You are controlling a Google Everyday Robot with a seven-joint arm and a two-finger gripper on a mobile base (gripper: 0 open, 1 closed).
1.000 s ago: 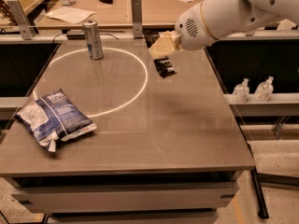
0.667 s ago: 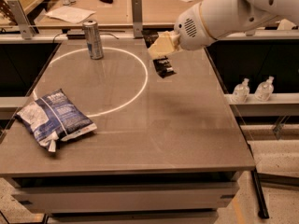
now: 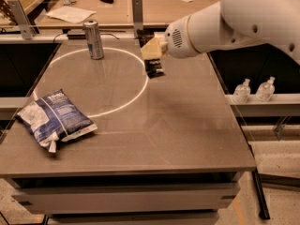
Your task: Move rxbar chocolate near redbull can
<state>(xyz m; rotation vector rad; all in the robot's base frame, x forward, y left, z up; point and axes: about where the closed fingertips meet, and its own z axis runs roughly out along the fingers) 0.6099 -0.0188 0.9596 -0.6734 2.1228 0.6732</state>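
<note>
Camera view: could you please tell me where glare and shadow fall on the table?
In the camera view, a bright pale ring shows on the table, with the redbull can at its far edge, its top shining. The gripper, above the table's far side, holds the rxbar chocolate, which reads as a dark patch. The bag shows white glints.

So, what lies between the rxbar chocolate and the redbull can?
Camera view: bare table and a white ring line; the gripper holds the rxbar chocolate, right of the redbull can.
</note>
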